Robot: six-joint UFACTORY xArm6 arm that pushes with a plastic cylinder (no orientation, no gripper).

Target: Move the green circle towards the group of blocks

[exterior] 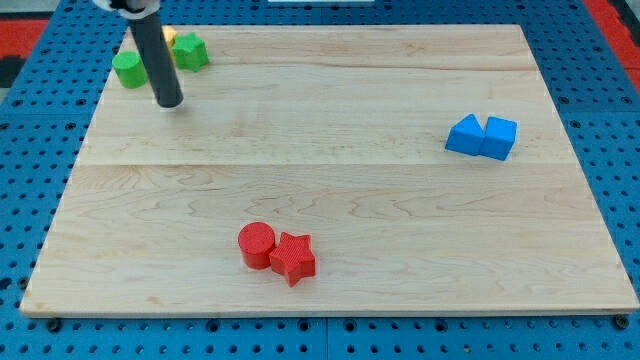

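The green circle, a short glossy plastic cylinder (128, 69), sat at the view's top left corner of the pale, grained wooden board (330, 190), with my tip (169, 102), the blunt lower end of a straight dark rod, just beside it on the view's right and slightly below. The rod carried nothing and clasped nothing; it had no jaws to open or close, and whether it touched the circle could not be told. Behind the rod lay a green star-like plastic block (191, 52) and a sliver of a yellow block (169, 35), mostly hidden. Which group the task meant was not certain; the nearest cluster was that green and yellow pair, while a red plastic cylinder (256, 244) touching a red star (293, 258) sat near the view's bottom, and a blue wedge-shaped block (464, 134) pressed against a blue cube (498, 137) at the view's right. To push well, the tip would need to get to the circle's far side from the chosen group and press through its centre, since a smooth round block would likely slip sideways off an off-centre shove.
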